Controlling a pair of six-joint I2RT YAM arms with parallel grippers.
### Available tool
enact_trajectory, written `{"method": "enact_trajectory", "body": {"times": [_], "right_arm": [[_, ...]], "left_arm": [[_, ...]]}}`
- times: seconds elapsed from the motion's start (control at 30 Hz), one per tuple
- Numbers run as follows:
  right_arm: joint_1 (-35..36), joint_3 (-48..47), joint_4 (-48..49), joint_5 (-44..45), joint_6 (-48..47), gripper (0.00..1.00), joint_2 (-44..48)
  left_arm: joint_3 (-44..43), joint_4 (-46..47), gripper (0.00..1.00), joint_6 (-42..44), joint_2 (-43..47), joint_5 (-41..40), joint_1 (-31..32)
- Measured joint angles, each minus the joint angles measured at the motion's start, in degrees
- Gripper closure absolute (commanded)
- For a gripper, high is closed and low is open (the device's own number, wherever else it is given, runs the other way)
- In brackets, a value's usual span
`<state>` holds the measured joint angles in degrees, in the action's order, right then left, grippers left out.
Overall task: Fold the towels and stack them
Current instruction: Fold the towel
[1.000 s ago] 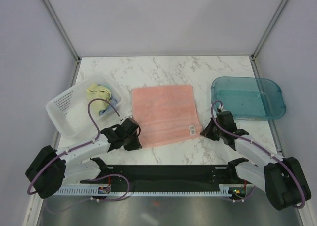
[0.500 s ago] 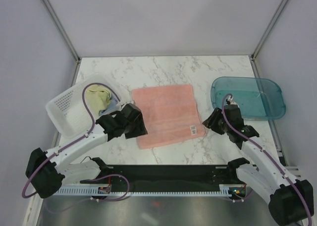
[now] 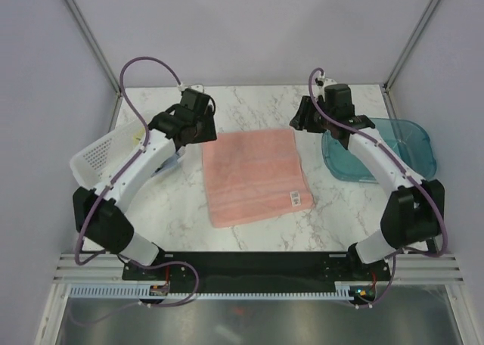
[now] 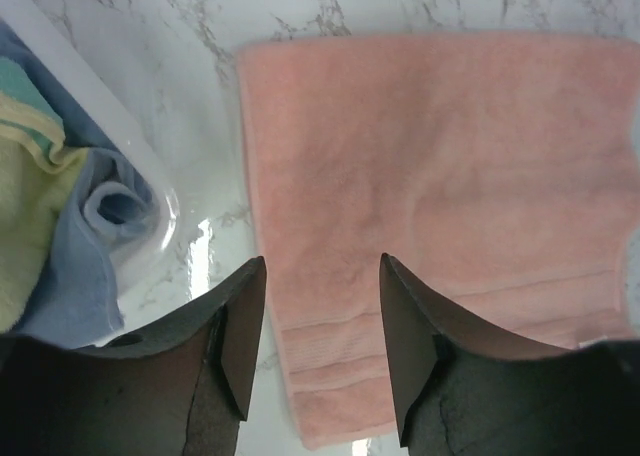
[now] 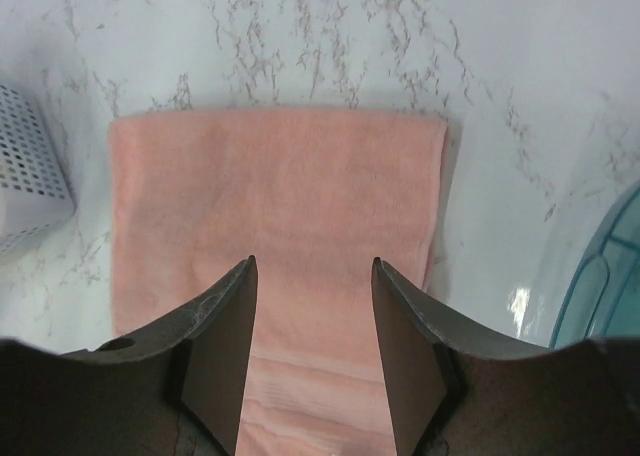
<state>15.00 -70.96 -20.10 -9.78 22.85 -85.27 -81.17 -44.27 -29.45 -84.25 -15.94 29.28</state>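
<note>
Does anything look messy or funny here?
Only a little. The yellow towel and blue towel sit crumpled in the white basket, not folded. The pink towel lies flat but slightly crooked. Nothing looks spilled or broken.

The white marble-pattern table [image 3: 257, 103] carries a salmon-pink towel [image 3: 253, 175] spread flat at its centre, a white perforated basket [image 3: 94, 160] at the left edge and a teal translucent tray [image 3: 412, 144] at the right edge.

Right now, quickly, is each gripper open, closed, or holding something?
Left gripper: open, holding nothing.
Right gripper: open, holding nothing.
</note>
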Motion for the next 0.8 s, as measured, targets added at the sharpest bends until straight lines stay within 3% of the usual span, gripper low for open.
{"method": "enact_trajectory", "body": {"times": [0.2, 0.37, 0.8], "right_arm": [[-2.4, -13.6, -2.3, -6.4, -9.8, 0.44, -17.3], [-2.9, -18.5, -5.9, -8.7, -16.7, 0.48, -26.9], [-3.8, -25.6, -10.8, -9.7, -24.5, 0.47, -39.3]], "left_arm": [[-8.3, 0.0, 0.47, 8.7, -13.9, 4.9, -7.7], [-9.7, 0.9, 0.48, 14.8, -19.4, 10.9, -10.7], [-11.9, 2.6, 0.51, 24.5, -32.4, 15.0, -11.6]]}}
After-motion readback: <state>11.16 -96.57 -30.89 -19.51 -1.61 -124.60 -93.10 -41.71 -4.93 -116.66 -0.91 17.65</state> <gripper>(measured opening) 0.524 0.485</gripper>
